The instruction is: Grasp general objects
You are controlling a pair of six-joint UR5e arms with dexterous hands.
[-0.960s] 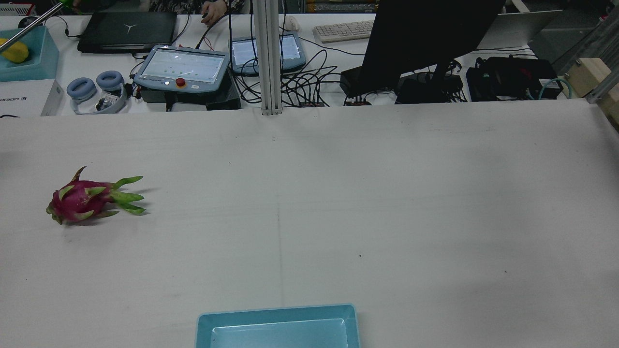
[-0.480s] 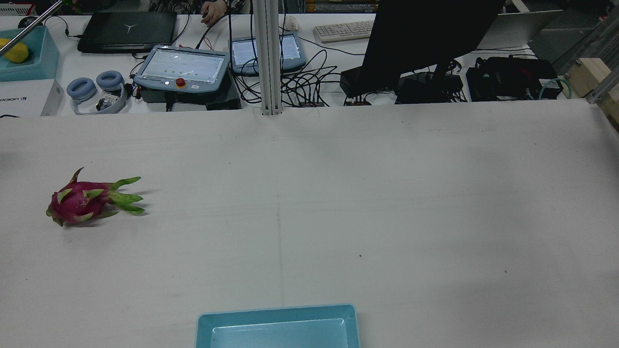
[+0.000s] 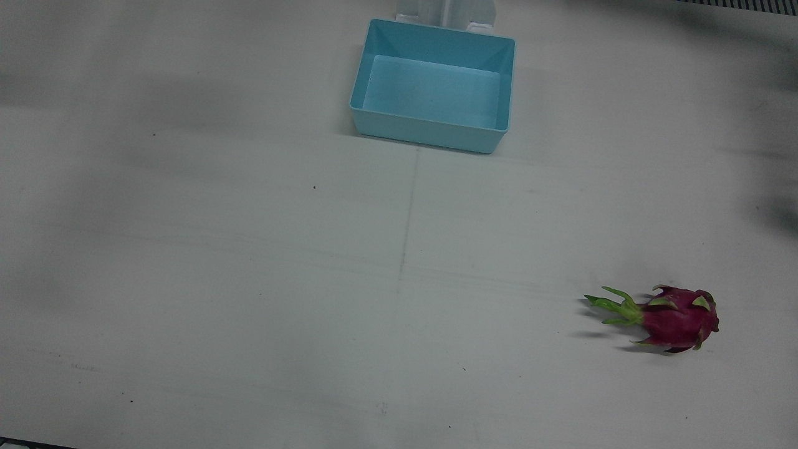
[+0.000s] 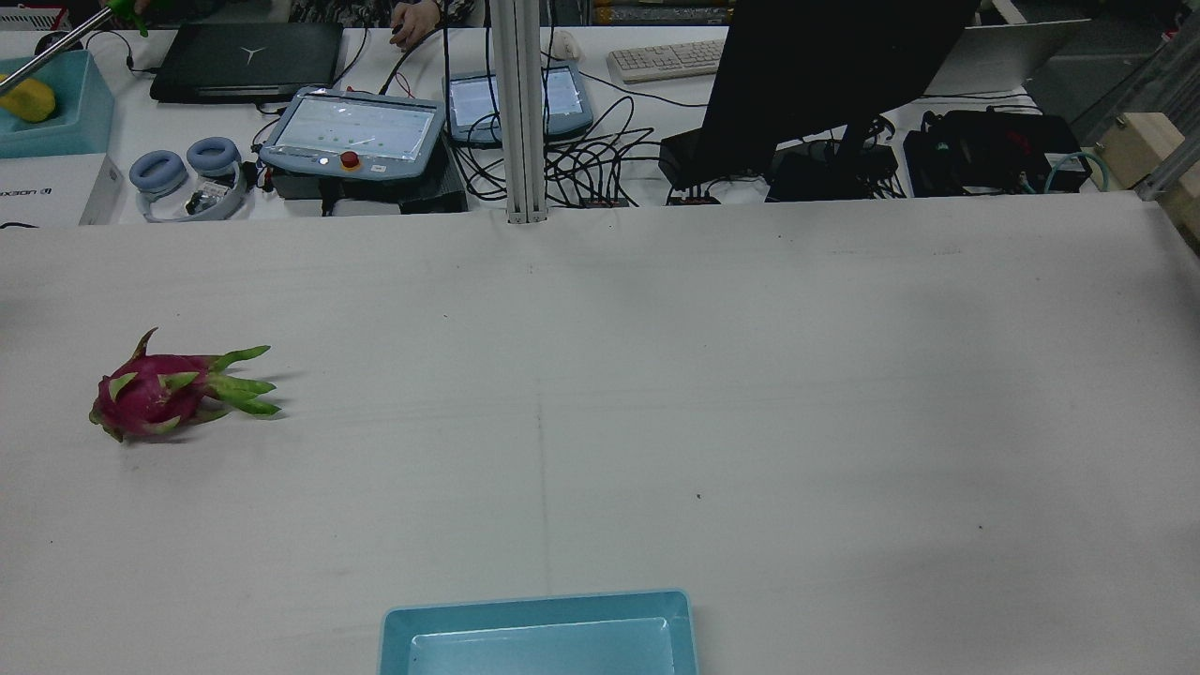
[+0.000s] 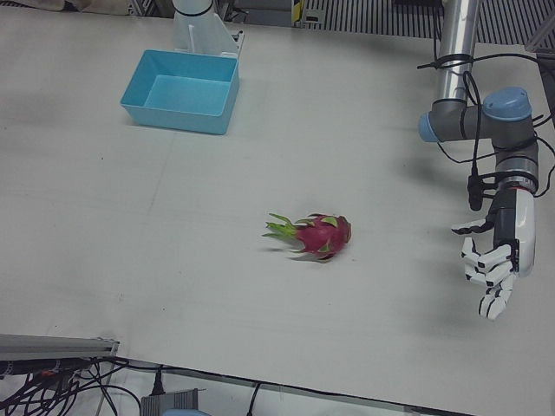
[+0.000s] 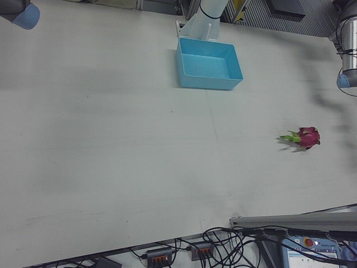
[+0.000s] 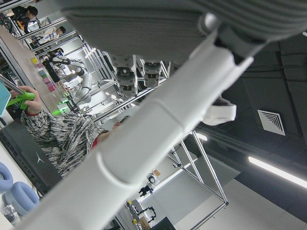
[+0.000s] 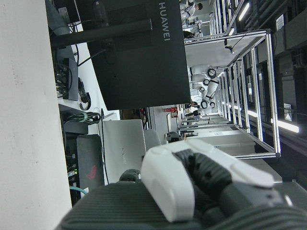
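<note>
A pink dragon fruit [image 3: 676,318] with green leaf tips lies on its side on the white table. It is on my left half, as the rear view [image 4: 150,394], the left-front view [image 5: 321,236] and the right-front view [image 6: 305,137] also show. My left hand [image 5: 492,273] hangs open and empty above the table's outer edge, well apart from the fruit. Its white fingers [image 7: 144,143] cross the left hand view. My right hand [image 8: 192,187] shows only in its own view, as part of the fingers, with nothing seen in it.
A light blue bin [image 3: 430,132] stands empty at the middle of the robot's side of the table and also shows in the rear view [image 4: 539,607]. Behind the far edge is a desk with teach pendants [image 4: 352,131], cables and a monitor [image 4: 825,75].
The dragon fruit has rocked slightly in place, its leaf tips dropping a little. A person's grabber stick over the back desk has shifted. No hand enters the rear view.
</note>
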